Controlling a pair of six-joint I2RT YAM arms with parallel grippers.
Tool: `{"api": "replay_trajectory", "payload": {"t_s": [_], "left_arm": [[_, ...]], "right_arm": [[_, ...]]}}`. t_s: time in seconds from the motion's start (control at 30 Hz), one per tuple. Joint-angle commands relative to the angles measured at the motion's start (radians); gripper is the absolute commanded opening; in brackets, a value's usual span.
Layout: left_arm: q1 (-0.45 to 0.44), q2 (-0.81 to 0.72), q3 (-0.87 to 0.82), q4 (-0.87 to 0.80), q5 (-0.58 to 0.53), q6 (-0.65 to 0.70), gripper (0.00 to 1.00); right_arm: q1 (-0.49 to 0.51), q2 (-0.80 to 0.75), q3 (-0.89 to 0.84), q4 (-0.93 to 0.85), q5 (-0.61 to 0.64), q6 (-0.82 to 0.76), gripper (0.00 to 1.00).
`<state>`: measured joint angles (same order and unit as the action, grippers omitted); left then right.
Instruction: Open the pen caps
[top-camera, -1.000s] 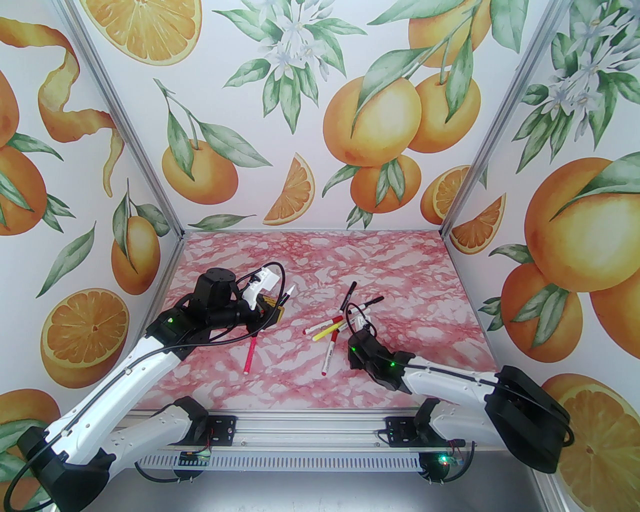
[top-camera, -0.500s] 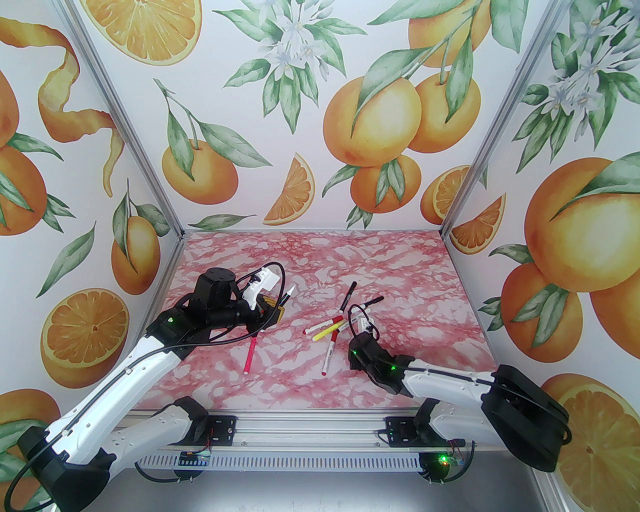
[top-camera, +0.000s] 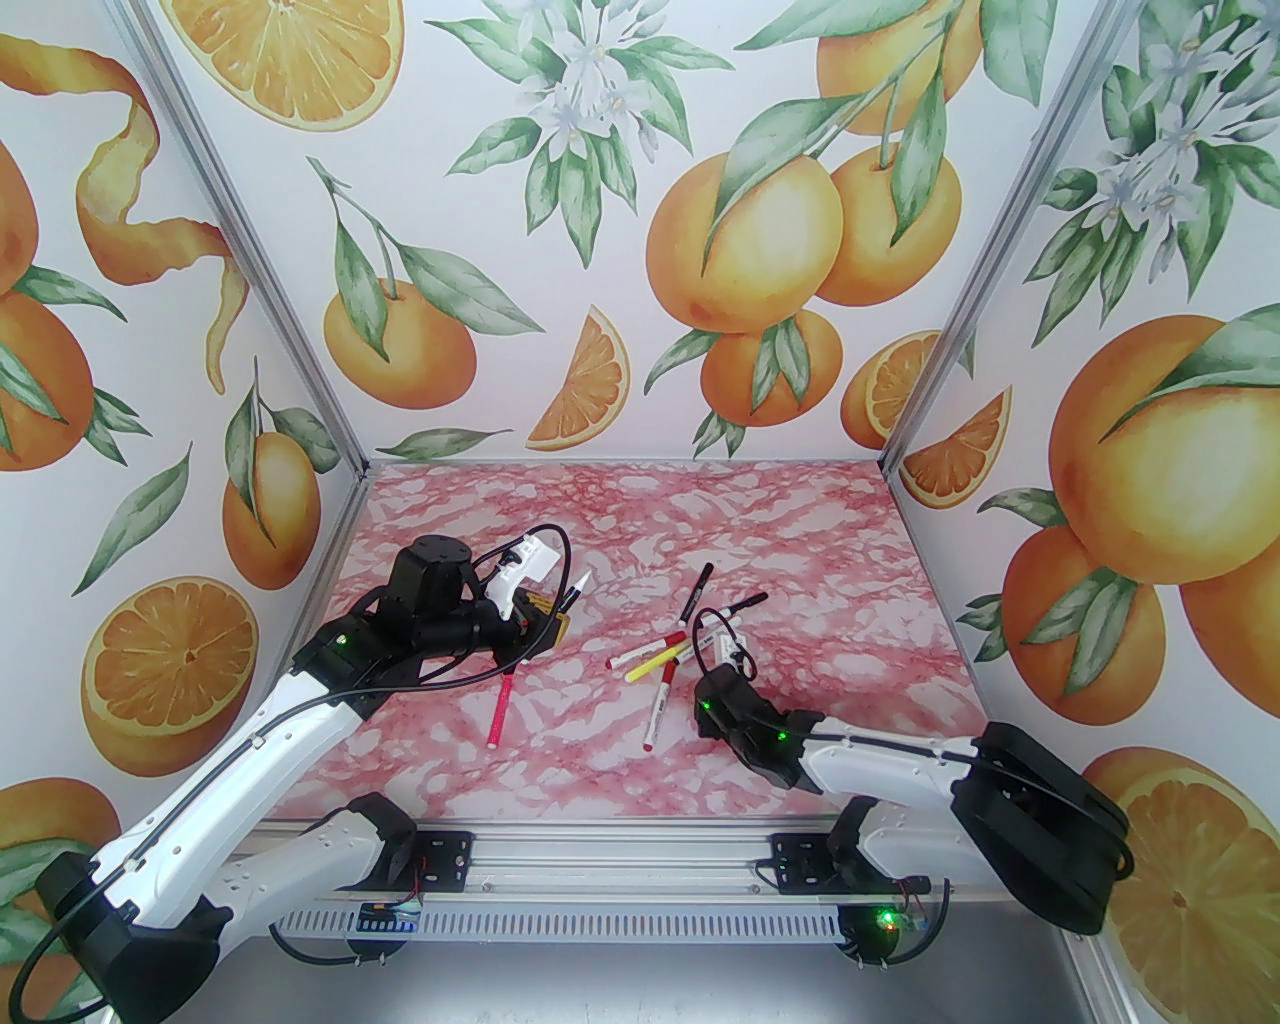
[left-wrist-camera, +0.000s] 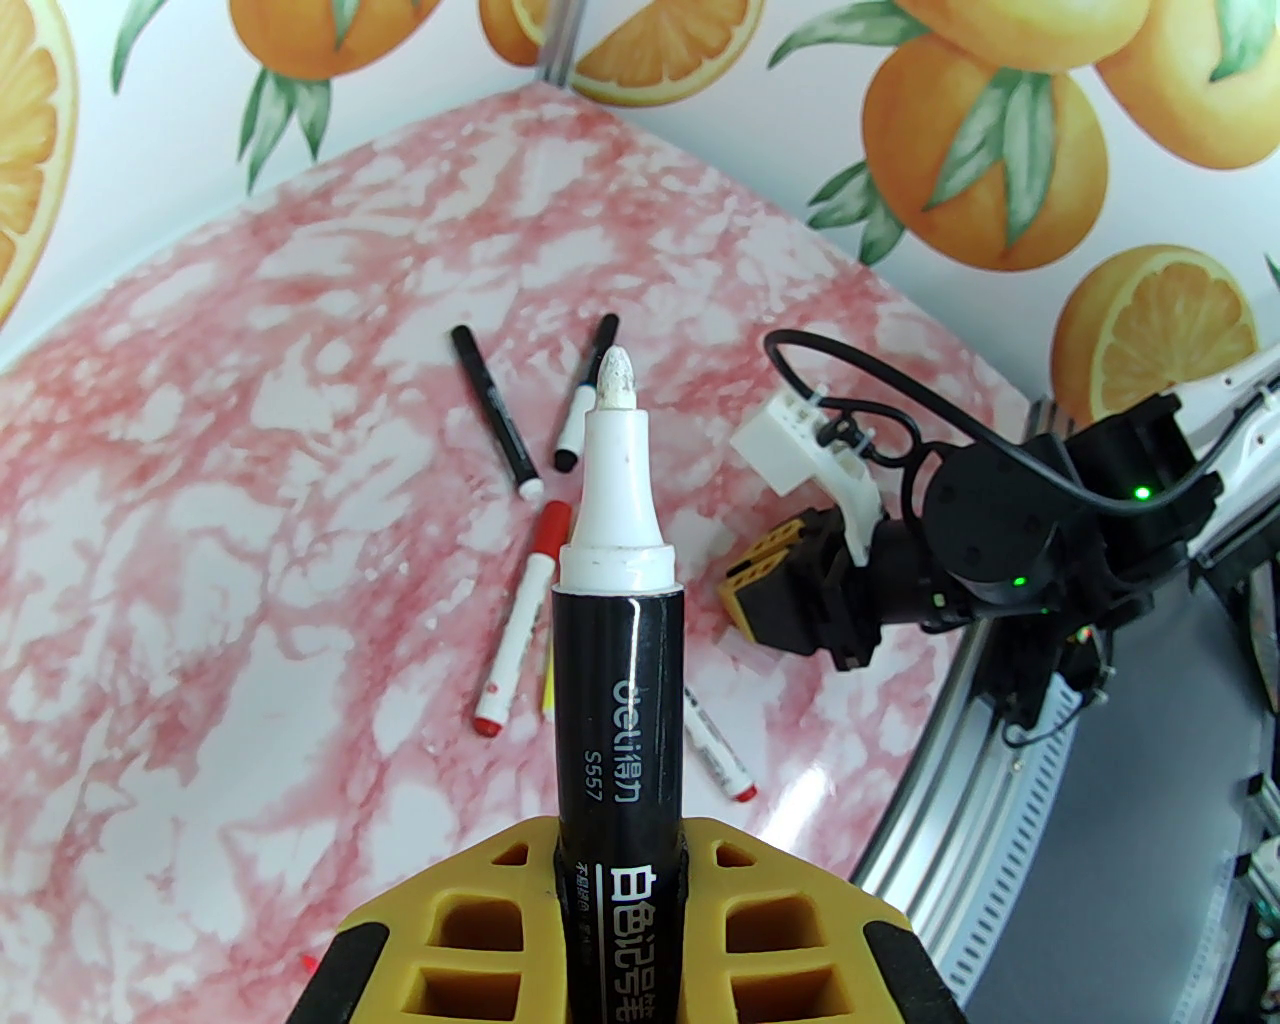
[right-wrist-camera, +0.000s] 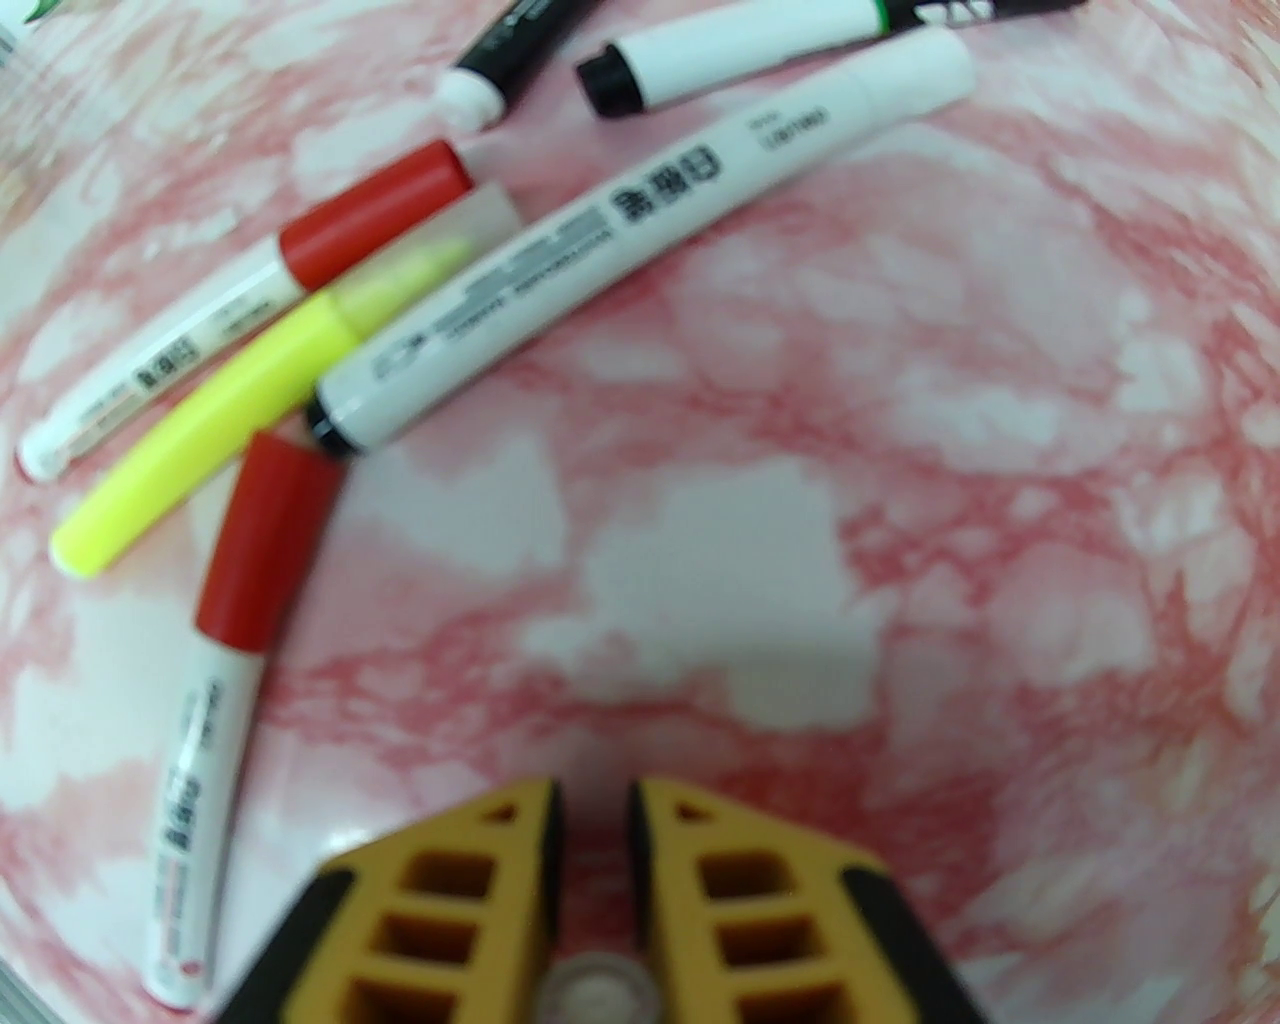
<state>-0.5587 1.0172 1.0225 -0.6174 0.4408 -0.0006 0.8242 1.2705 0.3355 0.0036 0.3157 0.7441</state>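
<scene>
My left gripper (left-wrist-camera: 620, 870) is shut on a black-barrelled marker (left-wrist-camera: 620, 660) whose white tip is bare; it is raised at the left (top-camera: 550, 620). My right gripper (right-wrist-camera: 595, 800) hovers low beside a cluster of pens, fingers nearly together, with a small whitish cap (right-wrist-camera: 597, 992) lodged deep between them. In front of it lie two white pens with red caps (right-wrist-camera: 375, 215) (right-wrist-camera: 265, 545), a neon yellow pen (right-wrist-camera: 220, 410) with a clear cap, and a white pen (right-wrist-camera: 640, 230) with a white cap. A pink pen (top-camera: 500, 710) lies apart, below the left gripper.
Two black-capped pens (top-camera: 697, 590) (top-camera: 738, 605) lie just behind the cluster on the pink marble tabletop (top-camera: 600, 760). Walls printed with oranges close the left, back and right. A metal rail (top-camera: 600, 860) runs along the near edge.
The right arm has drawn back a little toward the near edge and shifted slightly left. The left arm and its marker have stayed in place.
</scene>
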Motion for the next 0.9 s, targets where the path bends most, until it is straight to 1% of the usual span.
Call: {"api": "replay_trajectory", "payload": {"t_s": [0.0,0.33,0.43,0.6,0.73,0.8,0.87], "left_arm": [[0.005,0.004,-0.010,0.018,0.020,0.005,0.00],[0.005,0.004,-0.010,0.017,0.021,0.004,0.00],[0.005,0.004,-0.010,0.018,0.022,0.004,0.00],[0.005,0.007,-0.018,0.019,0.024,0.001,0.00],[0.005,0.007,-0.020,0.021,0.020,-0.012,0.00],[0.005,0.003,-0.026,0.024,0.002,-0.044,0.00],[0.005,-0.002,-0.038,0.011,-0.038,-0.094,0.00]], "right_arm": [[0.001,0.033,-0.002,0.018,0.000,0.012,0.23],[0.001,0.030,0.003,0.012,0.003,0.008,0.25],[0.002,0.013,0.023,-0.018,0.012,-0.007,0.26],[0.002,-0.056,0.116,-0.136,0.025,-0.087,0.31],[0.001,-0.115,0.154,-0.191,0.020,-0.103,0.33],[0.001,-0.161,0.166,-0.212,0.004,-0.100,0.35],[0.002,-0.225,0.169,-0.227,-0.028,-0.097,0.40]]}}
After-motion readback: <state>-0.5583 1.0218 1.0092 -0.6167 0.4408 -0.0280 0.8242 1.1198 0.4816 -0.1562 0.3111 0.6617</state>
